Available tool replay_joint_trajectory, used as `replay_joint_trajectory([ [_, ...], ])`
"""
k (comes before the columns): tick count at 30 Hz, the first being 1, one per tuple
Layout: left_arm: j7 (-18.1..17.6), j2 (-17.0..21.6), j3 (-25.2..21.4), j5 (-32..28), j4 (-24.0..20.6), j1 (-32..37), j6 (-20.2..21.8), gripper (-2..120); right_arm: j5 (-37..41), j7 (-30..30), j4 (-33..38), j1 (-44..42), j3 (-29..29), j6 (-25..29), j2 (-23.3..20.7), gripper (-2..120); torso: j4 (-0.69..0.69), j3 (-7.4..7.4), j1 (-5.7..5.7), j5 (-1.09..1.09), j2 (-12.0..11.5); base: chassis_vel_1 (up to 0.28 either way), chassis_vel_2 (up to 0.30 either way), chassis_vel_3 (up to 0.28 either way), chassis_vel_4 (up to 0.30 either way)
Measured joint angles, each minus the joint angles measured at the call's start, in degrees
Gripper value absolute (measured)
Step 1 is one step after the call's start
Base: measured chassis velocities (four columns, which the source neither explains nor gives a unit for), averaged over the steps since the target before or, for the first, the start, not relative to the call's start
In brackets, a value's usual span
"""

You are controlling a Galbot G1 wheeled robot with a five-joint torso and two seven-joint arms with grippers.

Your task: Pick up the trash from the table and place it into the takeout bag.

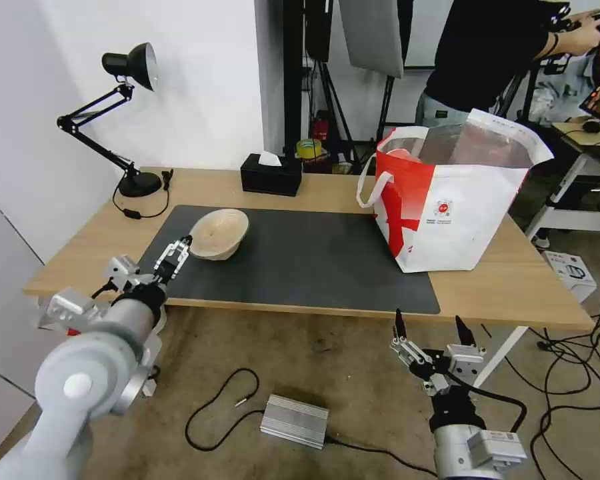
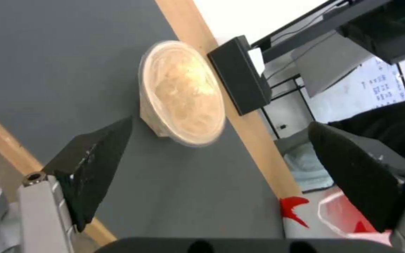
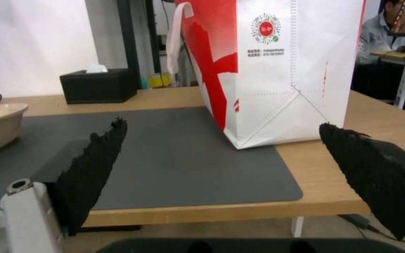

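A beige paper-like bowl [image 1: 219,233] of trash sits upright at the left end of the dark grey mat [image 1: 300,260] on the light-wood table [image 1: 300,190]. My left gripper [image 1: 175,253] hovers just in front of and left of it, open. In the left wrist view the bowl [image 2: 184,91] lies a little beyond the spread fingers [image 2: 95,165]. The white takeout bag [image 1: 453,200] with its red panel stands open at the table's right end. My right gripper [image 1: 429,317] is held open in front of the table's front edge, above table height, facing the takeout bag [image 3: 268,70].
A black tissue box [image 1: 271,175] and a black desk lamp [image 1: 130,113] stand along the table's back edge. On the floor lie cables and a silver box [image 1: 293,420]. A person stands behind the bag, holding some equipment.
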Motion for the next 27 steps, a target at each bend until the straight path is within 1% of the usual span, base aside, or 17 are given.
replay_joint_trajectory([
  [6,-0.51,-0.36,0.55,-1.39,2.08,-2.11,0.05,100,0.0,0.0,0.0,0.0,0.0,0.0,0.0,100,0.01,0.0,0.0,0.0,0.0,0.0,0.0,0.0,0.0],
  [8,-1.8,-0.7,0.66,-2.92,2.69,-3.5,0.11,100,0.0,0.0,0.0,0.0,0.0,0.0,0.0,100,0.0,0.0,0.0,0.0,0.0,0.0,0.0,0.0,0.0],
  [12,-2.84,-0.64,0.84,-4.29,3.37,-4.93,0.19,100,0.0,0.0,0.0,0.0,0.0,0.0,0.0,100,0.01,0.0,0.0,0.0,0.01,0.0,0.0,0.0,0.0],
  [20,-4.47,-0.86,1.54,-5.07,6.01,-7.47,0.19,100,0.0,0.0,0.0,0.0,0.0,0.0,0.0,100,0.01,-0.01,0.0,0.0,0.01,0.0,0.0,0.0,0.0],
  [22,-4.49,-0.94,1.77,-5.11,6.63,-7.87,0.19,100,0.0,0.0,0.0,0.0,0.0,0.0,0.0,100,0.01,-0.01,0.0,0.01,0.01,0.0,0.0,0.0,0.0],
  [25,-4.65,-1.68,2.29,-5.0,9.0,-9.02,0.21,100,0.0,0.0,0.0,0.0,0.0,0.0,0.0,100,0.01,-0.01,0.0,0.0,0.01,0.0,0.0,0.0,0.0],
  [27,-4.69,-1.8,2.32,-4.98,9.3,-9.18,0.2,100,0.0,0.0,0.0,0.0,0.0,0.0,0.0,100,0.0,-0.01,0.0,0.0,0.0,0.0,0.0,0.0,0.0],
])
